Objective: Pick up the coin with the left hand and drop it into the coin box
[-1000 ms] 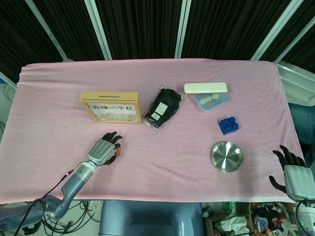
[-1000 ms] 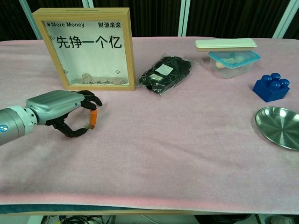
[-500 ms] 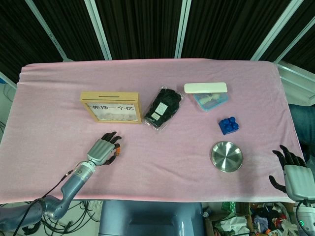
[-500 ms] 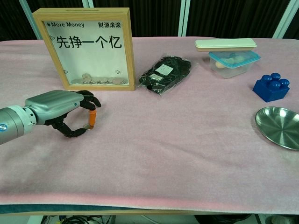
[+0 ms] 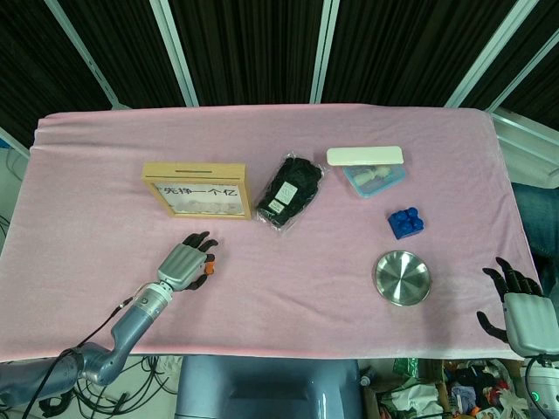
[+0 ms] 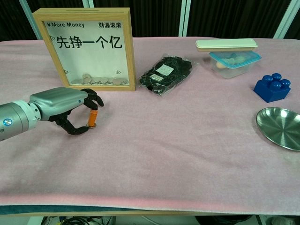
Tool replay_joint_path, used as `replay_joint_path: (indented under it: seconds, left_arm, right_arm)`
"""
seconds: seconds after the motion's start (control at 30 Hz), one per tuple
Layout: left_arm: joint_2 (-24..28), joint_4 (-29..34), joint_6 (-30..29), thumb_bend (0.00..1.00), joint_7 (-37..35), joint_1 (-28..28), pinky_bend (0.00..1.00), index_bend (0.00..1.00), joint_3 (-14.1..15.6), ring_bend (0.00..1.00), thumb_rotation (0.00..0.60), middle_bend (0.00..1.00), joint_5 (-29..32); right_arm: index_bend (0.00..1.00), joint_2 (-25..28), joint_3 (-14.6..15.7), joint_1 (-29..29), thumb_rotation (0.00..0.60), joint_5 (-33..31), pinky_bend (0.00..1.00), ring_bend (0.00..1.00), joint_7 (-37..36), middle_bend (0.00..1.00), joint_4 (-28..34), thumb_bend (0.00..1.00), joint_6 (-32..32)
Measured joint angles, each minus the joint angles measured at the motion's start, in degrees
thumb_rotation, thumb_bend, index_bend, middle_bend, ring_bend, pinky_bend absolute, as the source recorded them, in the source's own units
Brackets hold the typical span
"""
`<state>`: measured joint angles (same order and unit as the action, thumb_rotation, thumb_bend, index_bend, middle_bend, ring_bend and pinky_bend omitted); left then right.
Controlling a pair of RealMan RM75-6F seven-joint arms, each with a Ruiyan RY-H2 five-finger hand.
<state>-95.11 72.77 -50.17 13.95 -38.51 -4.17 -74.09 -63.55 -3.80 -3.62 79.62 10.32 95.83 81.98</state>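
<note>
The coin (image 6: 92, 125) is a small silver disc low against the pink cloth, in front of the coin box. My left hand (image 6: 65, 107) pinches it between an orange-capped fingertip (image 6: 93, 116) and the thumb, with the other fingers curled above. In the head view the left hand (image 5: 185, 264) lies below the coin box and hides the coin. The coin box (image 6: 86, 48) is a wooden frame with a glass front and several coins inside; its top slot shows in the head view (image 5: 197, 189). My right hand (image 5: 524, 310) hangs open off the table's right front corner.
A black bag in clear wrap (image 6: 166, 74) lies to the right of the box. Further right stand a lidded plastic tub (image 6: 233, 58), a blue block (image 6: 272, 87) and a steel dish (image 6: 280, 127). Pink cloth (image 6: 178, 154) covers the table.
My left hand has shifted slightly right and up toward the coin box, its finger and thumb still at the coin. The right hand has not moved.
</note>
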Motion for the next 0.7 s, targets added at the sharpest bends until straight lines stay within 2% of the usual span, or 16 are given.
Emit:
replay_joint_path:
  seconds: [0.7]
  left_arm:
    - [-0.25,-0.37,-0.23,0.40,0.16,-1.54,0.11,0.58,-1.54,0.00,0.600,0.17,0.71]
  right_arm:
    - [0.22,-0.03,0.13,0.00,0.600,0.39,0.20,0.16,-0.27,0.06,-0.07,0.20,0.05]
